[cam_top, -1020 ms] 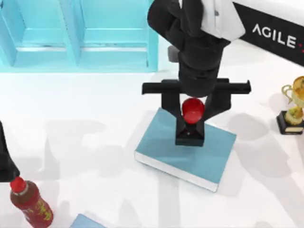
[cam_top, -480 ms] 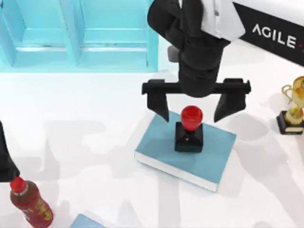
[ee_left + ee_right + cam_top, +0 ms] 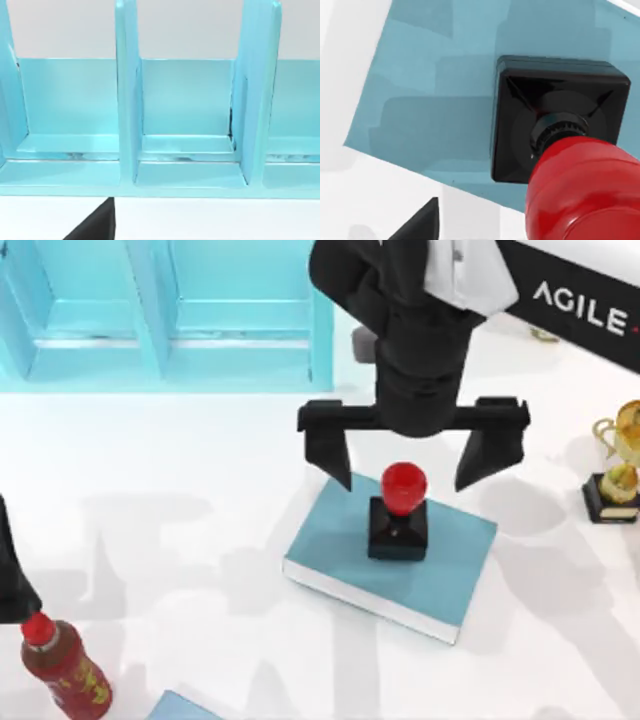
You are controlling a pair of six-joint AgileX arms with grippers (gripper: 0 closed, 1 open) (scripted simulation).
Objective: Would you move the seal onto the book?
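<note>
Seal (image 3: 398, 512) standing upright on book (image 3: 340, 550), near its middle. Looking light, rigid, top-heavy; glossy red knob likely slippery, best gripped there or at neck. Right gripper (image 3: 412, 452) hovering above seal, jaws wide apart. Left arm (image 3: 12, 570) idling far left of book.

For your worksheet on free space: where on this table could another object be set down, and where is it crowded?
Bare table lies between the turquoise shelf unit, bottle and book; more between book and trophy. Crowded: the book's middle, where the seal stands under the open right gripper.
</note>
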